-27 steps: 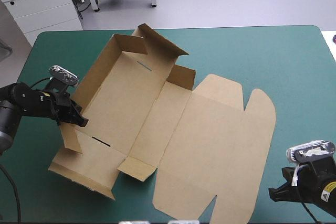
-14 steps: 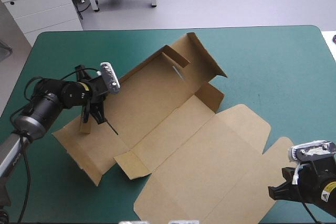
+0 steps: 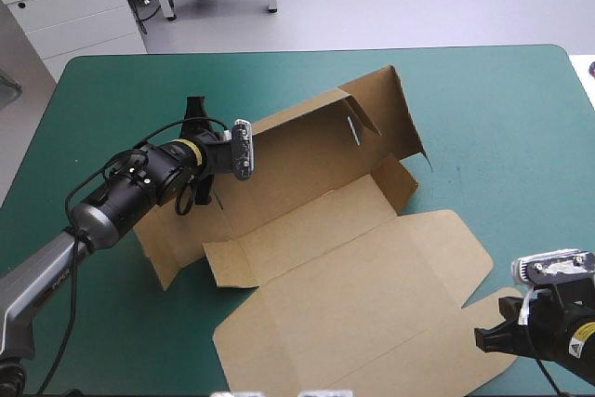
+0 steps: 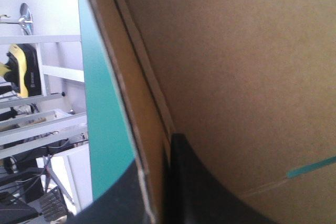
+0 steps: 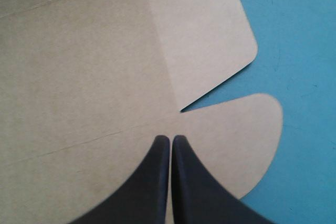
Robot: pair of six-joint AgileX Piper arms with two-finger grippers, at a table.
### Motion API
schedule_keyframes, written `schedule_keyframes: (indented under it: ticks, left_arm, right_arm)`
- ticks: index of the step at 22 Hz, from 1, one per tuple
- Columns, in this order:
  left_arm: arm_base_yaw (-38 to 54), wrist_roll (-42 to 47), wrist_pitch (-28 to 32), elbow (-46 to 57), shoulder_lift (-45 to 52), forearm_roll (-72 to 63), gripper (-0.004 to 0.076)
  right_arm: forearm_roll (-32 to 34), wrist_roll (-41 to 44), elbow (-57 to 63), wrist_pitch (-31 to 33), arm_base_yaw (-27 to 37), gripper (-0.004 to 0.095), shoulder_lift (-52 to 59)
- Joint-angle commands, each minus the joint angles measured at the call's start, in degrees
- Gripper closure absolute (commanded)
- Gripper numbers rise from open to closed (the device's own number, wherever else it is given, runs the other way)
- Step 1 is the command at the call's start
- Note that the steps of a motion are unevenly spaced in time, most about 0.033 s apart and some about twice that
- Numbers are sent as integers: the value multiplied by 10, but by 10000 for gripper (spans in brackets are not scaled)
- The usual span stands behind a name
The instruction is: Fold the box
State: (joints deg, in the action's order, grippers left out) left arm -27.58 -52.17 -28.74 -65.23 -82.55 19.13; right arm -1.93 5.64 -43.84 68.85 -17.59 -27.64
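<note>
Now the box (image 3: 316, 230) lay slewed round on the teal-green counter (image 3: 502, 109), further than just before, with 1 long wall (image 3: 297, 132) lifted higher and the lid (image 3: 372, 304) flat. The left hand (image 3: 189, 200) was pinching that wall's end. The right hand (image 3: 488, 339) hovered closed at the lid's corner, holding nothing. I judged the wall was nearly ready for tucking.

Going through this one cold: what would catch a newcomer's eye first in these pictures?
The brown box sprawls half-formed across the middle of the teal-green table. Its far long wall stands raised, while the lid lies flat toward the near right corner. The left gripper is shut on the board at the box's left end, and the right gripper sits shut over the lid by its rounded tab.
</note>
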Motion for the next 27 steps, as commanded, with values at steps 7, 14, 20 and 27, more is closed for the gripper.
schedule_keyframes:
  ticks: [7, 14, 20, 27]
  left_arm:
    - [-24, 17, 90, -18, -14, 98, 734]
    - [-155, 442, 39, 49, 5, 539, 734]
    - [-235, 721, -24, 166, 69, 841, 734]
    - [-290, 790, -119, 204, 80, 841, 734]
  right_arm:
    - [1, 9, -14, -27, 4, 909, -3]
    - [1, 22, -14, -27, 4, 909, -3]
    - [2, 32, -14, -28, 4, 909, -3]
    - [3, 36, -7, -32, 4, 909, -7]
